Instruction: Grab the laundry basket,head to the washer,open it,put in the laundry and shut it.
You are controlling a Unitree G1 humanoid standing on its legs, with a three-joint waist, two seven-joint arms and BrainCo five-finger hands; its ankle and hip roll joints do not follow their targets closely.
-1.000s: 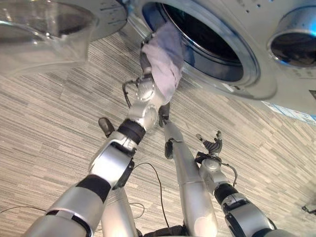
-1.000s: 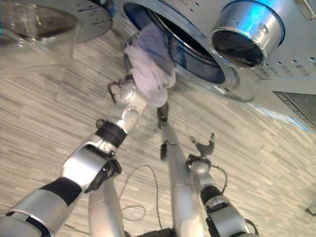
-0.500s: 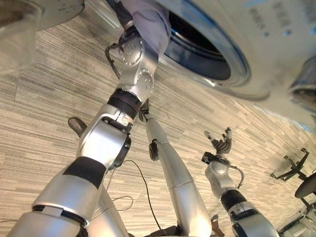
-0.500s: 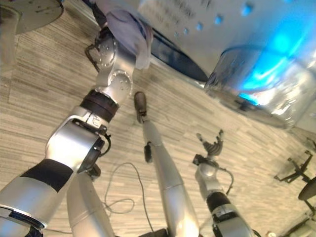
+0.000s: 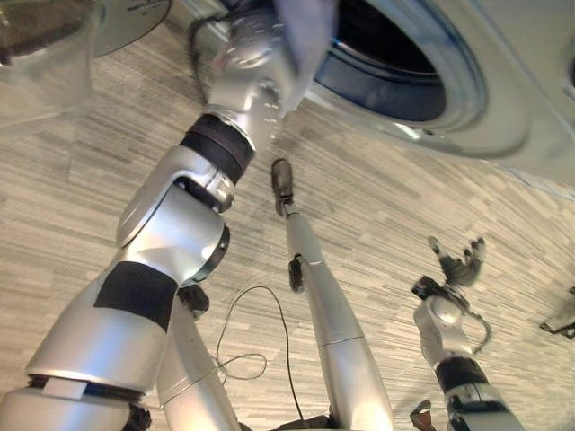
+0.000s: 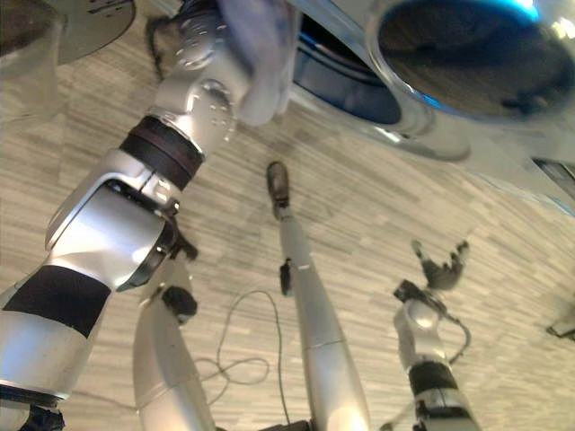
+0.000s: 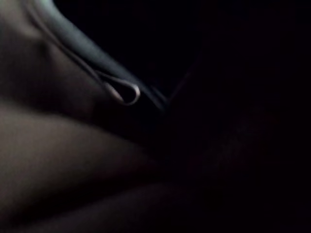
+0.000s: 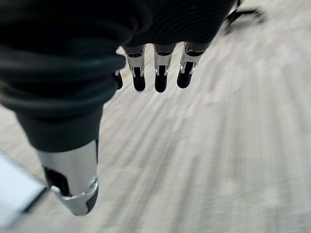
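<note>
The pale lilac, crumpled laundry cloth [image 5: 305,31] is hanging at the lower rim of the washer's round opening, its long axis running down from the opening toward the floor, its upper part going out past the top of the head views. It is draping over the end of the left arm, so the left robot hand is hidden behind and under it, and whether its fingers are clenched or released cannot be told. In the left wrist view a dim fold of fabric [image 7: 58,160] is lying close before the camera against near-black darkness, with a thin pale loop [image 7: 124,94] beside it.

The silver-white front-loading washing machine [image 5: 503,126] is standing with its dark, blue-rimmed drum opening [image 5: 386,63] uncovered; the inside is too dark to tell what is lying in it. Its clear domed door [image 6: 467,54] is standing open at the upper left of the right eye view.

The left arm is stretching up and forward to the opening's lower edge. The right robot hand [image 5: 460,260] is hovering well apart over the grey striped wooden floor [image 5: 81,180], palm facing inward, fingers [image 8: 160,80] loosely spread and grasping nothing.
</note>
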